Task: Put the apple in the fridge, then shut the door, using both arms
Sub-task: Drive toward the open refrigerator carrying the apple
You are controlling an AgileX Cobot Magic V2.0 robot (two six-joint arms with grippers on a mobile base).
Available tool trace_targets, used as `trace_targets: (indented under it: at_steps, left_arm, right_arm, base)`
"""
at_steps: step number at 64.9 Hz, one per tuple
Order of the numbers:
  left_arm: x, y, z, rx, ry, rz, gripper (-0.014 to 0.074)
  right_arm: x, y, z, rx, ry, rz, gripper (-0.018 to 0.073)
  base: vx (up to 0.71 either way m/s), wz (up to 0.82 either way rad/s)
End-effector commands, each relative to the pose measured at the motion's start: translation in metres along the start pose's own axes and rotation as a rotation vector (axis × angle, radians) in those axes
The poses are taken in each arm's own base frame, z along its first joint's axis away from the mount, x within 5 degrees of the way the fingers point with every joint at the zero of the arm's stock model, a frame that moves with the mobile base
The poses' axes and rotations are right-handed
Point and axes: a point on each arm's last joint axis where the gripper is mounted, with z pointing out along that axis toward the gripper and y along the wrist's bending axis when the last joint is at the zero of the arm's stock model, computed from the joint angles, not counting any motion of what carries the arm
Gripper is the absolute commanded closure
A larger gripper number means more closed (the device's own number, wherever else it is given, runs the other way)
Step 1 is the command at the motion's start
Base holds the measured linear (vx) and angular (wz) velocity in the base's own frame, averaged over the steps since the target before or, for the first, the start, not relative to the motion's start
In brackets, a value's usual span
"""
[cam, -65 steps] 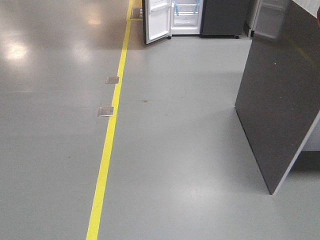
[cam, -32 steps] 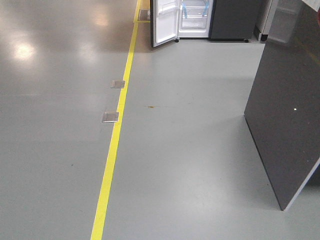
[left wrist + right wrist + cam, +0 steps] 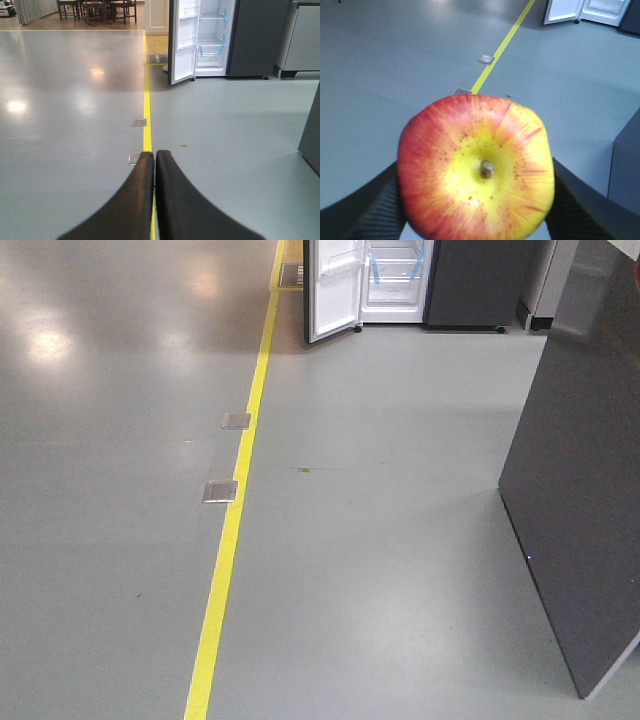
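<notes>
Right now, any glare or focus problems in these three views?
Front view: ceiling-light glare on the floor at upper left; fridge sharp. Left wrist view: similar glare; left gripper shut, slightly soft. Right wrist view: apple sharp, evenly lit; right gripper dark beside it.

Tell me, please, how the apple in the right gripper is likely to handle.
The apple looks round, so it would probably roll if set down loose. Its smooth skin may be slippery, though the ribbed pads of the right gripper likely help. It appears firm but bruisable.
</notes>
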Motion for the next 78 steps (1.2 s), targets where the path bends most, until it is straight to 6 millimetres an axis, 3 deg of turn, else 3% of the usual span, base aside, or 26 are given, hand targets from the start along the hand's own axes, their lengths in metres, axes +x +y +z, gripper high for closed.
trace_targets:
  at_steps: [1,78]
  left_arm:
    - [0.0023,-0.0006,0.0010,0.012,-0.058,-0.007,0.0603]
    - [0.0023,-0.0006,0.0010,0.012,-0.058,-0.007,0.0603]
  right_arm:
    - [-0.0113,0.0041,-0.0115,0.012,-0.109,-0.012,0.0568]
    - [-0.0113,0.0041,-0.0115,0.012,-0.109,-0.012,0.0568]
  base:
    - [0.23,0.02]
    - [0.23,0.00]
